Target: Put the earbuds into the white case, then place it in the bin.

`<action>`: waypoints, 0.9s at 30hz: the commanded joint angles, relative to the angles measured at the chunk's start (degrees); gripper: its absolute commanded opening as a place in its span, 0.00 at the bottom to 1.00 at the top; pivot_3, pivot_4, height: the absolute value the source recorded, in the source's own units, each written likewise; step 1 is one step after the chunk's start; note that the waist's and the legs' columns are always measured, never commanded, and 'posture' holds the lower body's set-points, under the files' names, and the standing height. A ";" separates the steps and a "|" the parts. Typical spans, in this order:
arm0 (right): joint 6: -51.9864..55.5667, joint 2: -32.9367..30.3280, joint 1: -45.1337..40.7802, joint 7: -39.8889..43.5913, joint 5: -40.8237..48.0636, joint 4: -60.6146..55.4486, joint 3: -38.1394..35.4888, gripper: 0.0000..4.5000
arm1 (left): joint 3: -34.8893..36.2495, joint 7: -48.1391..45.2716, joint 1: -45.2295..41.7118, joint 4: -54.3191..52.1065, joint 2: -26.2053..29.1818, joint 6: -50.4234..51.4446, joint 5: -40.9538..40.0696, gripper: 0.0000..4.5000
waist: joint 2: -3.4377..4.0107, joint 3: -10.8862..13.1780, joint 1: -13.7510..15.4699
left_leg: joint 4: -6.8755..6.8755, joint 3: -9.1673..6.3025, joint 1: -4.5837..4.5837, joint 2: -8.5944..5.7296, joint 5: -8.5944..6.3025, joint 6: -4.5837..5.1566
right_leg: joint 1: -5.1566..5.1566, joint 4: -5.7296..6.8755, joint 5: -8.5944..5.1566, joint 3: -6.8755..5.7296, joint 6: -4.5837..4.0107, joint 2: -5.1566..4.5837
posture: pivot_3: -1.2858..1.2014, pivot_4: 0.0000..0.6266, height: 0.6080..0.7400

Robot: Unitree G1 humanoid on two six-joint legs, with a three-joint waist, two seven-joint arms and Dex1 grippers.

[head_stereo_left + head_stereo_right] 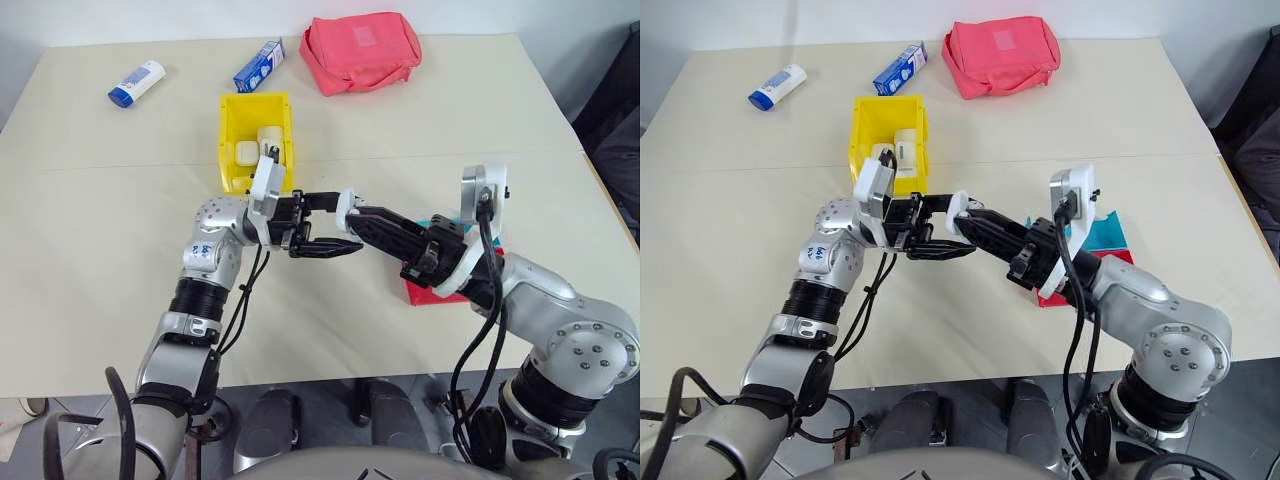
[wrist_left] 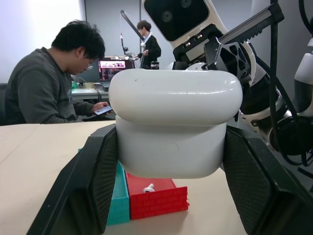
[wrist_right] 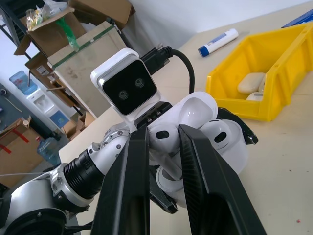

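Left fingers (image 2: 98,186) clamp the open white case (image 2: 173,127) steady, so the right fingers (image 3: 195,166), pinching an earbud (image 3: 164,134), can seat it

Bright, even indoor light; soft shadows, slightly blurred close-ups.

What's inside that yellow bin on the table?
The yellow bin holds at least two small white or cream cases. Its near end is covered by the left arm's camera and claw, so anything there cannot be seen.
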 commanded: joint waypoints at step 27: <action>-22.54 -21.89 9.06 12.55 -7.65 2.66 13.60 0.11 | 2.30 0.37 -0.42 -2.75 -1.29 -2.13 -1.23 0.62 | -0.04 0.02 0.14 | 0.00 0.02 -0.03 0.06 -0.05 0.09 | 0.01 -0.19 -0.02 -0.05 -0.03 -0.06 | 0.52 0.24 1.00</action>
